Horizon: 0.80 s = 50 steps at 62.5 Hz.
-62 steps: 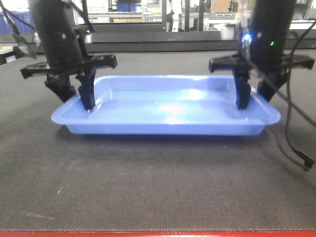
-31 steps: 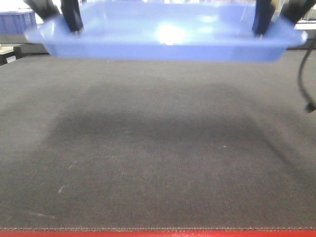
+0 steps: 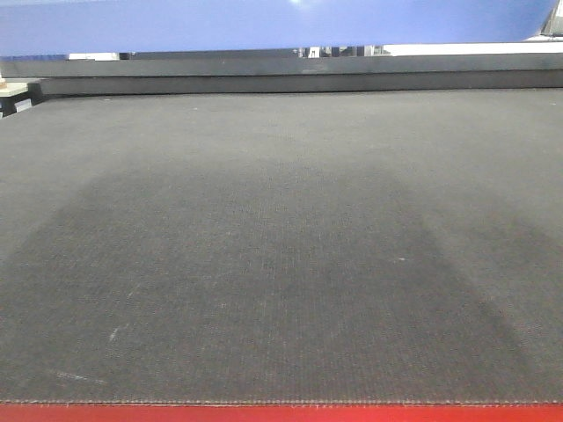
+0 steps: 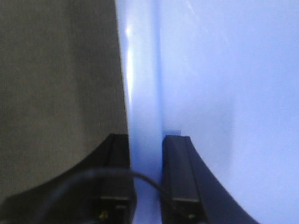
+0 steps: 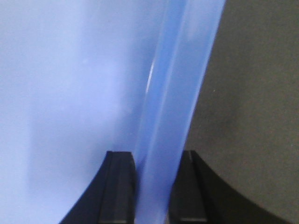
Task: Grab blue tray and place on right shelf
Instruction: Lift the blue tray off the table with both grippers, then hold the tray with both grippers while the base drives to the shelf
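At the very top of the front view, the wide, shallow, glossy light-blue plastic tray [image 3: 264,25] spans nearly the whole width, and I can see only its outer wall and underside. It hangs clear of the table [image 3: 281,413], whose red front edge runs along the bottom of the view. The table's dark grey woven mat [image 3: 281,132] carries a broad, soft shadow [image 3: 264,264] beneath the tray. Through the left wrist camera, my left pincer [image 4: 147,182] is clenched on the tray's flared rim. One black finger [image 4: 117,182] sits on the outside above the mat and the other finger [image 4: 180,182] sits inside the tray's basin, with the pale rim pinched between them. A thin black cable [image 4: 133,176] loops across those fingers. Through the right wrist camera, my right pincer [image 5: 152,186] grips the opposite rim the same way, one finger inside the basin and one outside over the mat, the rim tight between them.
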Each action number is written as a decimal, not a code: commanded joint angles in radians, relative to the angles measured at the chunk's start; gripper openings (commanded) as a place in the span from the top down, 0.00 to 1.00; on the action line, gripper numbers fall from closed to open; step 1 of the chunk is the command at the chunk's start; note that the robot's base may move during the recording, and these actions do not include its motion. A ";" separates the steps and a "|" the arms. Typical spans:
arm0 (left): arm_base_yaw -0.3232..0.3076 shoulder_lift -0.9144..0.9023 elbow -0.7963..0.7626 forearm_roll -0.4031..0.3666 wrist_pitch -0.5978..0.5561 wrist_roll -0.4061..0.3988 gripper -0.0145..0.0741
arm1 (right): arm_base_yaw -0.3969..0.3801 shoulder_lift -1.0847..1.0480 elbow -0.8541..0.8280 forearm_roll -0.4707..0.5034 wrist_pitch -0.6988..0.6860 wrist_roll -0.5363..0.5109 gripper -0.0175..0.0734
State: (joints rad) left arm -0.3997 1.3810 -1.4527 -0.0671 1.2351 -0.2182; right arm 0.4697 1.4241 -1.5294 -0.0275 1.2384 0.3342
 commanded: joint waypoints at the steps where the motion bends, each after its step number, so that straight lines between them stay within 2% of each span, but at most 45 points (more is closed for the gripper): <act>1: -0.005 -0.078 0.014 0.032 0.103 0.016 0.88 | 0.026 -0.063 -0.030 -0.043 -0.005 -0.022 0.75; 15: -0.007 -0.134 0.038 -0.056 0.103 0.011 0.88 | 0.069 -0.093 -0.030 -0.044 0.042 -0.021 0.75; 22: -0.057 -0.134 0.038 -0.066 0.103 0.011 0.88 | 0.070 -0.114 -0.030 -0.044 0.047 -0.021 0.75; 28: -0.119 -0.129 0.038 -0.024 0.103 -0.010 0.88 | 0.070 -0.129 -0.030 -0.050 0.046 -0.021 0.75; 35: -0.156 -0.120 0.038 0.037 0.103 -0.042 0.88 | 0.070 -0.129 -0.030 -0.069 0.046 -0.021 0.75; 50: -0.160 -0.119 0.038 0.039 0.099 -0.042 0.88 | 0.070 -0.129 -0.030 -0.071 0.047 -0.021 0.75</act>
State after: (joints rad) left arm -0.5368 1.2786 -1.3895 -0.0182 1.2304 -0.3128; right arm 0.5323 1.3284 -1.5270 -0.1118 1.2528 0.3322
